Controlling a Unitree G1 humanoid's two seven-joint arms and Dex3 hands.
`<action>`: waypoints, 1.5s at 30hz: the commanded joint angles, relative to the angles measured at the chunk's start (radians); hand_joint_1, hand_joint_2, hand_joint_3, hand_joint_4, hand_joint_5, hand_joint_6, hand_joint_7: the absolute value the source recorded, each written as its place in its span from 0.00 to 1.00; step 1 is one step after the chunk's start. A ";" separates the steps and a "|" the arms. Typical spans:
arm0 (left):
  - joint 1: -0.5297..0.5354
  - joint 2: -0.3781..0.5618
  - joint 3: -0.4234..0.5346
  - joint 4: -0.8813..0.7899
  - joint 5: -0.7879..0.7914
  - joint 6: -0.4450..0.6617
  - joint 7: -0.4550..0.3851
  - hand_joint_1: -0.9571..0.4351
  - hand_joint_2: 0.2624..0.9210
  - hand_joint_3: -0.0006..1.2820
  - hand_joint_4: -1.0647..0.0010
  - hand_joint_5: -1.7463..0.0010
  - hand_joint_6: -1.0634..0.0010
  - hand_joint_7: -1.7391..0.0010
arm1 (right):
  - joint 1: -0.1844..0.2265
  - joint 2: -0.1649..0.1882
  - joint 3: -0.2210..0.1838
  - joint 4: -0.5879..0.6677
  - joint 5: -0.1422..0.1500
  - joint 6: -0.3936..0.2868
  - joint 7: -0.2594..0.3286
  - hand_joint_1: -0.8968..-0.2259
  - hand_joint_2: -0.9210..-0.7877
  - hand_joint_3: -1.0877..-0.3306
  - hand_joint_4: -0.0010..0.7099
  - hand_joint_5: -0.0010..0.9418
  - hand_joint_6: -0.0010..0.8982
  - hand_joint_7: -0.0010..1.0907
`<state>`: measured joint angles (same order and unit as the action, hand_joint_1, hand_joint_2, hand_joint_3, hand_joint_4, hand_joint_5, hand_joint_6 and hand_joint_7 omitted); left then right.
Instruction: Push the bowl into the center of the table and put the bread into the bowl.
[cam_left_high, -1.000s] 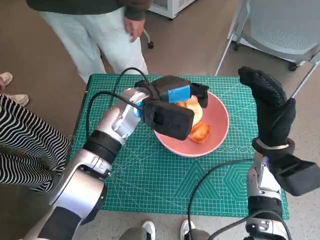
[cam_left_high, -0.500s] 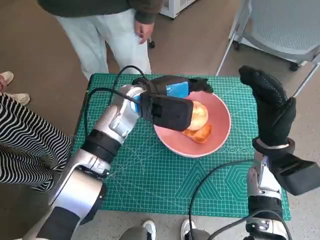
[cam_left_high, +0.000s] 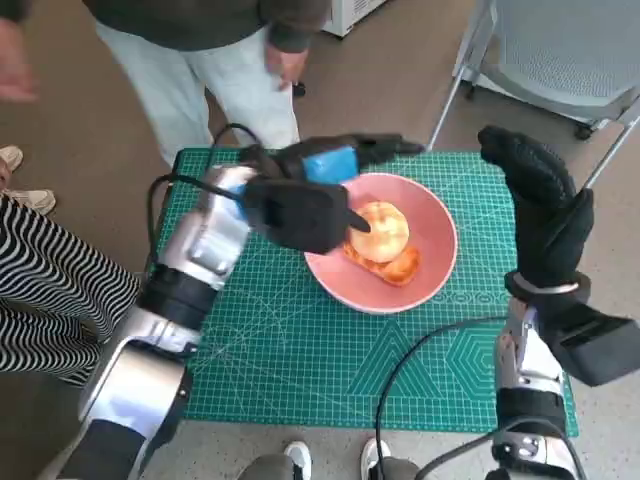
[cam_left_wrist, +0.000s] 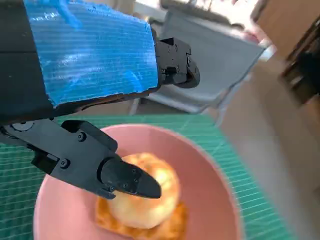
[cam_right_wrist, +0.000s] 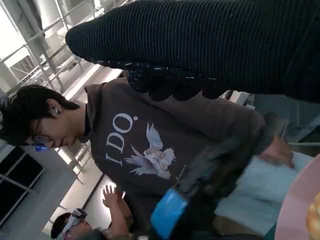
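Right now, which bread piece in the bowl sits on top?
The pale round bun sits on top of the flatter, browner piece in the pink bowl, just off the left hand's fingertip.

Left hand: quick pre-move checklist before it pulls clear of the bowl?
1. Bread inside the pink bowl: ok.
2. Left hand holds nothing, fingers apart above the bread: ok.
3. Fingertip free of the bread: cannot tell, it overlaps the bread in the left wrist view.
4. Bowl near the middle of the green mat: not ok, it sits toward the far side.
5. Right hand raised, away from the bowl: ok.
6. Person at the table's far edge, close to the left hand: not ok.
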<state>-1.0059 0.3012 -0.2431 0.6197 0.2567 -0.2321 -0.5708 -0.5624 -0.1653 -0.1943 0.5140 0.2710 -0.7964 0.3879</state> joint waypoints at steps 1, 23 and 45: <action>0.046 0.037 0.107 -0.075 -0.123 -0.041 -0.010 0.24 1.00 0.09 0.97 1.00 0.98 0.81 | 0.001 -0.015 0.000 -0.018 -0.006 0.024 -0.007 0.45 0.00 0.53 0.23 0.00 0.00 0.53; 0.302 -0.135 0.335 -0.200 -0.454 -0.369 0.147 0.15 1.00 0.45 0.95 0.99 1.00 0.81 | -0.057 -0.034 0.027 -0.124 -0.084 0.080 -0.075 0.44 0.00 0.51 0.25 0.01 0.00 0.54; 0.342 -0.222 0.355 -0.114 -0.517 -0.461 0.131 0.13 1.00 0.42 0.97 1.00 1.00 0.85 | -0.093 -0.031 0.057 -0.110 -0.104 0.089 -0.077 0.41 0.00 0.52 0.28 0.01 0.00 0.59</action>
<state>-0.6724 0.0868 0.1156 0.4963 -0.2772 -0.6742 -0.4508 -0.6579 -0.1938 -0.1447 0.3931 0.1732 -0.7236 0.3149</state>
